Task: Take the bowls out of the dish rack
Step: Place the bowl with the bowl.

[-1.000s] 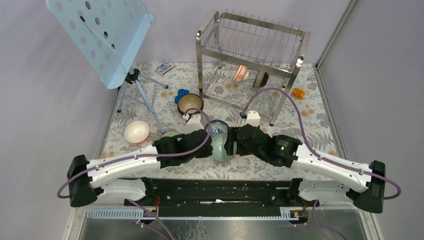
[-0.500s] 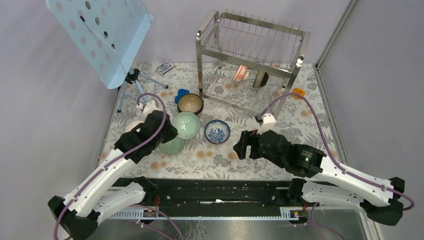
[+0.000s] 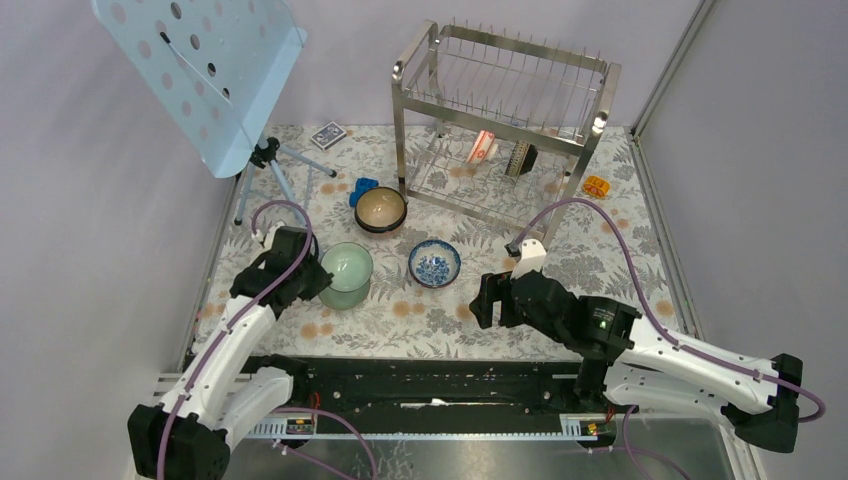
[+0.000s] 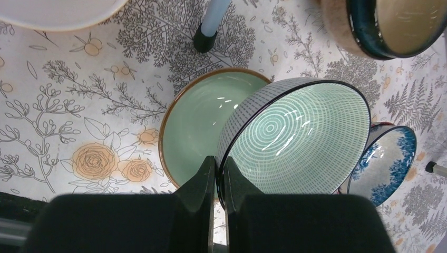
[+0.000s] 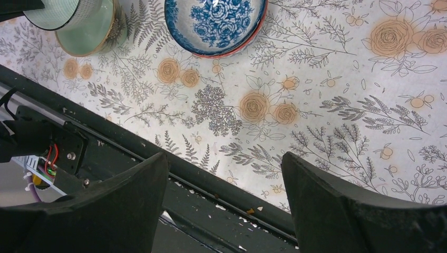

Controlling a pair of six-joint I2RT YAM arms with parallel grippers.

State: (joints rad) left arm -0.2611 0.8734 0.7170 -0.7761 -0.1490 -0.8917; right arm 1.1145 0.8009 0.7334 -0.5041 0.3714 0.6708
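My left gripper (image 4: 217,161) is shut on the black rim of a pale green bowl with ringed lines inside (image 4: 295,137). It holds this bowl tilted over a plain pale green bowl (image 4: 200,121) on the table; I cannot tell if they touch. From above, the held bowl (image 3: 347,266) is at left centre. A blue-and-white bowl (image 3: 435,263) and a dark brown bowl (image 3: 381,208) sit nearby, and a white bowl (image 4: 52,9) lies further left. The dish rack (image 3: 400,75) stands at the back with a red-and-white object (image 3: 483,146) on its lower tier. My right gripper (image 5: 224,158) hangs open and empty over the table's near edge.
A pale blue music stand (image 3: 200,70) on a tripod stands at the back left, one leg (image 4: 211,21) close to the bowls. A card box (image 3: 327,134), a blue object (image 3: 363,187) and a small orange item (image 3: 596,186) lie around. A black rail (image 5: 211,200) runs along the near edge.
Both grippers met at the ringed green bowl in the middle. My left arm has since swung left with it over the plain green bowl, and my right gripper let go and drew back.
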